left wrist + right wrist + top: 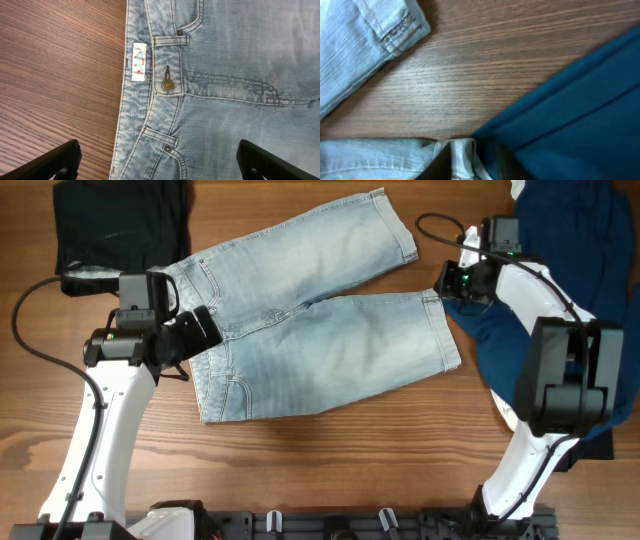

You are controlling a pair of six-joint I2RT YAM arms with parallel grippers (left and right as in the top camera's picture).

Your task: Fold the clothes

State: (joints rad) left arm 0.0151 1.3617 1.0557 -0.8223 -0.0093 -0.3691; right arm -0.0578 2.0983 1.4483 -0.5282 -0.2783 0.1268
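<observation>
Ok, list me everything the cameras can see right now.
denim shorts: one, pale faded blue, spread flat mid-table, waistband toward the left arm
navy garment: one, dark blue, heaped at the table's right side, partly under the right arm
black garment: one, black with a pale edge, far left corner
table: one, brown wood grain, under everything
left hand: one, black, open above the shorts' waistband
right hand: one, black, opening at a leg hem of the shorts

Lab: wooden table, left arm, right arm.
</observation>
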